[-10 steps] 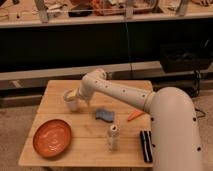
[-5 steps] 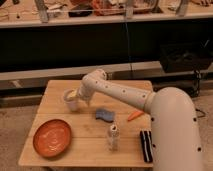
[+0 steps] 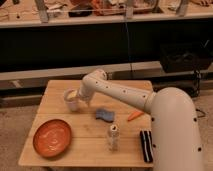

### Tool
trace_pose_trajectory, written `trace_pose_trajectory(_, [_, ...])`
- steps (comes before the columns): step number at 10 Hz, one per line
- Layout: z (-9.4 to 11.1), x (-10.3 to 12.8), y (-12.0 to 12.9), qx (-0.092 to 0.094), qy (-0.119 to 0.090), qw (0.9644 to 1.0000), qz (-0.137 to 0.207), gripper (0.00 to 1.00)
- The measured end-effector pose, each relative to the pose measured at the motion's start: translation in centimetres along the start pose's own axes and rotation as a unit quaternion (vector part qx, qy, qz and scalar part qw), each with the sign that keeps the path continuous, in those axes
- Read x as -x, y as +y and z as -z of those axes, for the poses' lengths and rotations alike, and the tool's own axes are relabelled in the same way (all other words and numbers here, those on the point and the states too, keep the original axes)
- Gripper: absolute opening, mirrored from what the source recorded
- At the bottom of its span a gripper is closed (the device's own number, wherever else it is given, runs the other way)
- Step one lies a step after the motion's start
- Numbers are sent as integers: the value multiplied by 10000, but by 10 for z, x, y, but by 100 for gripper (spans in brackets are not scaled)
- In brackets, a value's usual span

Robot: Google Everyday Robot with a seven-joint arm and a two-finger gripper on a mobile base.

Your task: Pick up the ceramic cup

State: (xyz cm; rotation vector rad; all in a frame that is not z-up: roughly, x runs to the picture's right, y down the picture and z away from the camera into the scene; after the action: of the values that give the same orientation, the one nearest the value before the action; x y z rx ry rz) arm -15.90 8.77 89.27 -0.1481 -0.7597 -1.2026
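Small off-white ceramic cup (image 3: 71,99), far-left on wooden table (image 3: 60,152); gripper (image 3: 80,98) at its right side, finger state indiscernible

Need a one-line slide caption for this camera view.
Gripper at the ceramic cup on the wooden table, beside an orange plate.

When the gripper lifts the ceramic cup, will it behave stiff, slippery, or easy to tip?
The ceramic cup looks rigid and probably will not deform in the gripper, which sits at its right side. Its smooth off-white wall may be slippery. It stands upright on the wooden table with a wide rim, so a sideways push could perhaps tip it, and it may chip if dropped.
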Motion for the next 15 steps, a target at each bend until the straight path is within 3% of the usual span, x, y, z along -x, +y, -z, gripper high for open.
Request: trace_pose_trajectory(15, [0,4,4,6,-53,10000,14,80])
